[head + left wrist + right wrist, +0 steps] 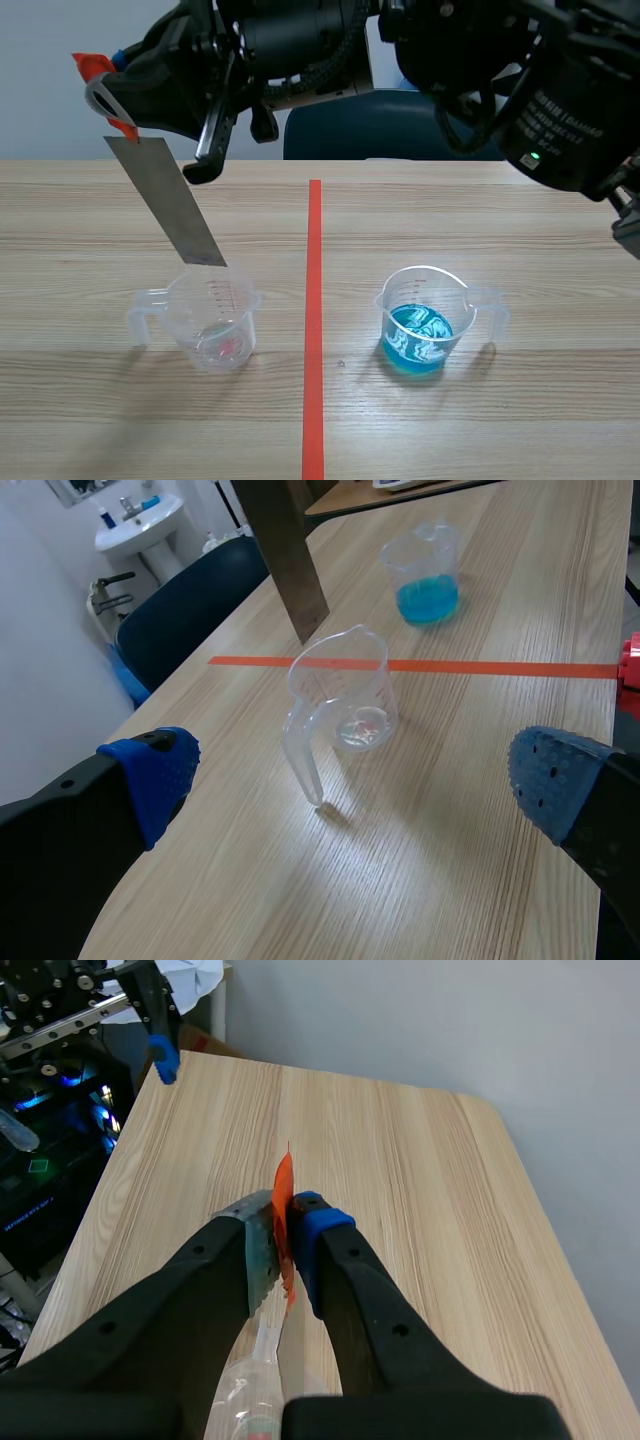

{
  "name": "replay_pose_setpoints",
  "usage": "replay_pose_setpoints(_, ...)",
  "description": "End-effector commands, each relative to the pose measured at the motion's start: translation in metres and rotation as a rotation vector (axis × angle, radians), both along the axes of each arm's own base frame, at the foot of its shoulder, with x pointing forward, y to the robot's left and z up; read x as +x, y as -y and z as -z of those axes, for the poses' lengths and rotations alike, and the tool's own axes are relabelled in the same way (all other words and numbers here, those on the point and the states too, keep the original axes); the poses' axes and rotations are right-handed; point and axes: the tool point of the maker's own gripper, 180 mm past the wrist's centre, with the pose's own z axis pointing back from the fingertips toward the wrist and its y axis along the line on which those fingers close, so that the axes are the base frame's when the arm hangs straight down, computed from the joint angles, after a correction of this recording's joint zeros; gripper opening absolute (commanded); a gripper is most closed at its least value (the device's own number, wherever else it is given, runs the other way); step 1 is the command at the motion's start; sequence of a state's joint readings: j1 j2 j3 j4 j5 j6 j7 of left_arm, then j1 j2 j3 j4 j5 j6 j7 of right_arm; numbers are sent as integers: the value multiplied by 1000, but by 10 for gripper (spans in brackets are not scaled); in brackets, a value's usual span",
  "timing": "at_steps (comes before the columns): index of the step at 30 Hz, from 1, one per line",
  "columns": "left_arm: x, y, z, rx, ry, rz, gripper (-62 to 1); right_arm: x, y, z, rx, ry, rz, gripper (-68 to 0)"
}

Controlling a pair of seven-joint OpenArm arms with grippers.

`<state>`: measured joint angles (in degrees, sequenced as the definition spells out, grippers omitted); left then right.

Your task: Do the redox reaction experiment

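Right gripper (285,1222) clamped on orange-red tab of metal strip (165,205). Strip tilted, lower end just over clear measuring cup (215,325). Left gripper (355,785) wide open, holding nothing. Blue-liquid cup (420,325) stands apart.

Left end effector (355,777) spread wide; right end effector (285,1226) clamped

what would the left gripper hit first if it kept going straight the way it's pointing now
Most likely the clear cup, straight ahead of the left gripper and its open jaws; the metal strip ends at its far rim. Depth is unclear: angled down, it might meet the table first.
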<state>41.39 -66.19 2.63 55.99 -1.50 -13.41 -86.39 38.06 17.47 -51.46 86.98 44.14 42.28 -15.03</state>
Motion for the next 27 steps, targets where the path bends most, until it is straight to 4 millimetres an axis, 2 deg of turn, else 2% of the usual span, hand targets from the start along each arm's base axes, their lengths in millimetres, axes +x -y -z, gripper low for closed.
replay_pose_setpoints(1,3,3,-14,-48,35,20,14,0,-3,-10,29,15,-11,-665)
replay_pose_setpoints(10,5,11,-20,-83,41,34,14,19,-5,10,22,-41,33,-665)
replay_pose_setpoints(27,5,11,-19,-83,41,34,14,11,-11,60,-28,-91,-2,-665)
